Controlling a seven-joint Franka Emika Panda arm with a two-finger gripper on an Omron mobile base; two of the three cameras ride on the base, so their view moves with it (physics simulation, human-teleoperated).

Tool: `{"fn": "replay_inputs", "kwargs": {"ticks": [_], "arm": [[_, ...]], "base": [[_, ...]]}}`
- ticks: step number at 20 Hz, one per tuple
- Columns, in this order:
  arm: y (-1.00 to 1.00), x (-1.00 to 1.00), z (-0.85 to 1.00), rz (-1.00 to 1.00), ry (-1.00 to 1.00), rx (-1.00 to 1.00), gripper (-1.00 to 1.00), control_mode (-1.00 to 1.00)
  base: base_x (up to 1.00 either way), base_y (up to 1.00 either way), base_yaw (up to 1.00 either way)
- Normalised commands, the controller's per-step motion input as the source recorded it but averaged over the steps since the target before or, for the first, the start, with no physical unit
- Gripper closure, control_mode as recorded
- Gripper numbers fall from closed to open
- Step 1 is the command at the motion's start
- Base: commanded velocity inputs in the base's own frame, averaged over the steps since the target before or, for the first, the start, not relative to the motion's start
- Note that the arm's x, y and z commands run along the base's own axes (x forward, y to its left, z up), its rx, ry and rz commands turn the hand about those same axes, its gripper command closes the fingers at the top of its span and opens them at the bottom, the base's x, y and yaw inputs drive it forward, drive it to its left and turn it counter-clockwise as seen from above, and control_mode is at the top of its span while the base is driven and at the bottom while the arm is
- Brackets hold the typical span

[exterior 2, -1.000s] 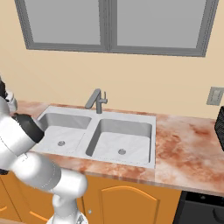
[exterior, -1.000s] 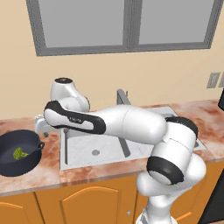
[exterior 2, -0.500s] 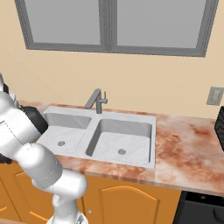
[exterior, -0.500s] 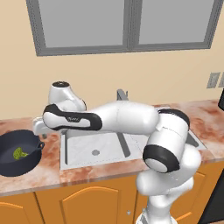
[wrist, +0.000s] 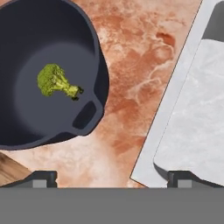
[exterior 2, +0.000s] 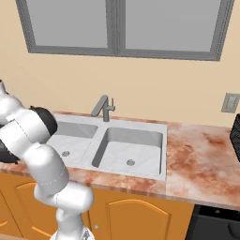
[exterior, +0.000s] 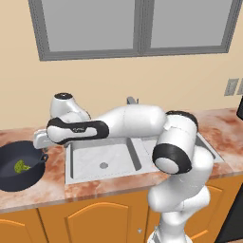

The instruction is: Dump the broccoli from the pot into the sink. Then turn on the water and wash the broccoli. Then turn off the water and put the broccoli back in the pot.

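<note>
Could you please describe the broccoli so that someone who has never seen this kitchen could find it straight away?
Start at the pale grey double-basin sink set in the reddish marbled counter under the window. On the counter just left of it stands a round, deep, dark pot with loop handles. The broccoli lies on the pot's floor: a small lumpy yellow-green floret, the only bright thing in there.

Base views flank the sink (exterior 2: 129, 150) — hand view looks straight down.

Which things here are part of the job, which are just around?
Job: broccoli inside the pot; sink with faucet; open gripper near the pot's handle.
Around: window, wall outlet, cabinet doors.
</note>
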Motion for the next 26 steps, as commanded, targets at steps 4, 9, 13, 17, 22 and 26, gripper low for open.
{"fn": "replay_inputs", "kwargs": {"ticks": [4,9,13,17,22,26], "arm": [[0.16,0.3,-0.18,0.0,0.0,0.0,-1.0,-1.0],[0.28,0.28,-0.11,0.0,0.0,-0.04,-1.0,-1.0],[0.33,0.25,-0.05,0.0,0.0,-0.06,-1.0,-1.0],[0.26,0.31,-0.06,0.0,0.0,-0.05,-1.0,-1.0],[0.2,0.42,-0.14,0.0,0.0,-0.03,-1.0,-1.0],[0.25,0.4,-0.17,0.0,0.01,-0.04,-1.0,-1.0]], "base": [[0.0,0.0,0.0],[0.0,0.0,0.0],[0.0,0.0,0.0],[0.0,0.0,0.0],[0.0,0.0,0.0],[0.0,0.0,0.0]]}}
